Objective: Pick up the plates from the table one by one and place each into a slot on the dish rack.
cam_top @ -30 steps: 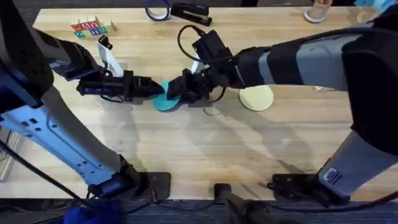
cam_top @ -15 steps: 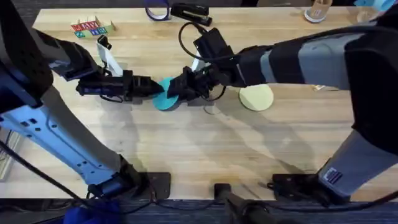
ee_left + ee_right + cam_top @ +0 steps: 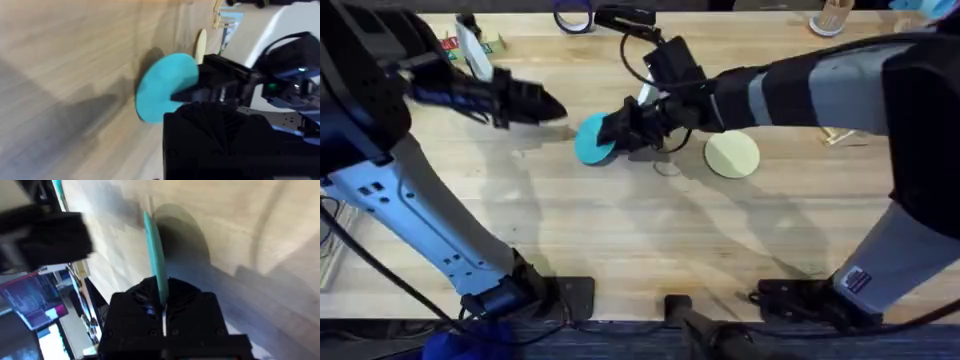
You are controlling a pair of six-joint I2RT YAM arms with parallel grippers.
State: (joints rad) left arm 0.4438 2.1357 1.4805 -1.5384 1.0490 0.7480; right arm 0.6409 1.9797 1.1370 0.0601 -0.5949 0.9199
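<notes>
Item: small round teal-blue plastic plate (image 3: 592, 138). It was held on edge above the light wooden plank desk (image 3: 650, 230), near the desk's middle, clamped at its rim by the black fingers of the right gripper (image 3: 620, 130). In the right wrist view the teal-blue plate (image 3: 156, 262) ran edge-on between those fingers, with its shadow on the desk behind it. In the left wrist view its flat face (image 3: 165, 86) showed tilted up off the wood, with the right gripper (image 3: 200, 92) gripping the rim.

Item: small round pale yellow-green plastic plate (image 3: 732, 155). It lay flat on the desk, just to the right of the right gripper and apart from the teal-blue plate.

Item: left gripper (image 3: 545, 105). It hovered over the desk to the left of the teal-blue plate, apart from it, holding nothing. Its fingers were closed.

Item: dark blue tape ring (image 3: 574, 15). It lay at the desk's far edge.

Item: coloured small blocks (image 3: 450, 44). They lay at the far left of the desk, partly hidden by the left arm.
</notes>
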